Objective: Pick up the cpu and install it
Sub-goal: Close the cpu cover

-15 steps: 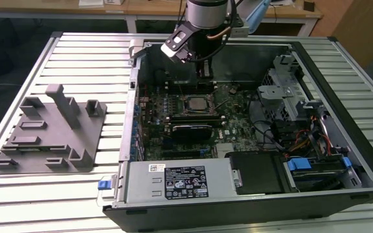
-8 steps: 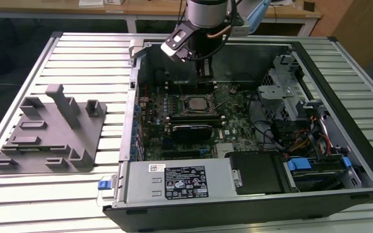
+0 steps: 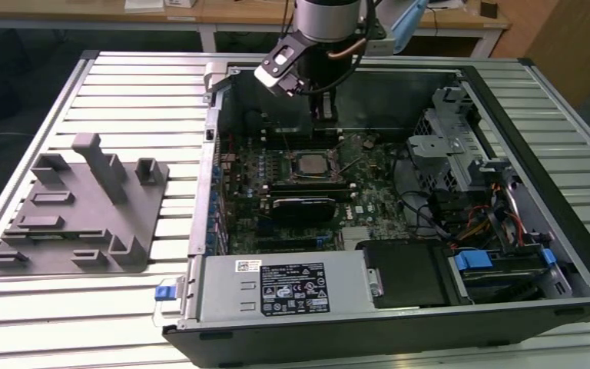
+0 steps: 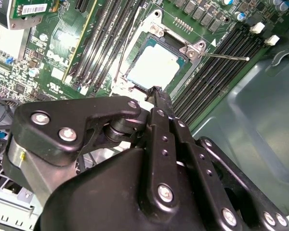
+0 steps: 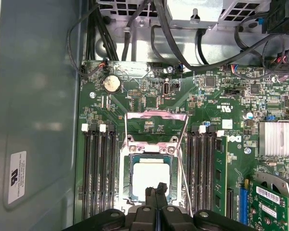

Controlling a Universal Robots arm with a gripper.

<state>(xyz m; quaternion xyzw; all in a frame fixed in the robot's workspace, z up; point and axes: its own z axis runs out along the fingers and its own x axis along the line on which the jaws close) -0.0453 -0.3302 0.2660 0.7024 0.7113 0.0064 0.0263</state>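
One gripper (image 4: 156, 92), black, closest to the lens in both wrist views (image 5: 156, 191): fingers pressed together, pinching nothing, tips poised over one edge of the cpu; contact cannot be told. One cpu (image 5: 149, 179), seated flat in the socket on the motherboard, silver top facing up, also seen in the second wrist view (image 4: 154, 65) and in the exterior view (image 3: 309, 164). Being square, it has no long axis; its edges run parallel to the socket's sides. One socket (image 5: 126, 179), dark frame around the chip. One load plate (image 5: 156, 126), swung open and standing clear of the chip. Two thin wire levers (image 5: 183, 178), released, beside the socket. Two banks of memory slots (image 5: 100, 173), one on each side of the socket. One coin cell (image 5: 111, 83) on the board beyond the load plate. One motherboard (image 5: 221, 96), green. One computer case (image 3: 541, 115), lying open on its side. One power supply (image 3: 285, 288) at the case's near end in the exterior view. One grey fixture plate (image 3: 80, 215), on the exterior view's left, well apart from the case. One slatted metal table (image 3: 120, 92) beneath all.
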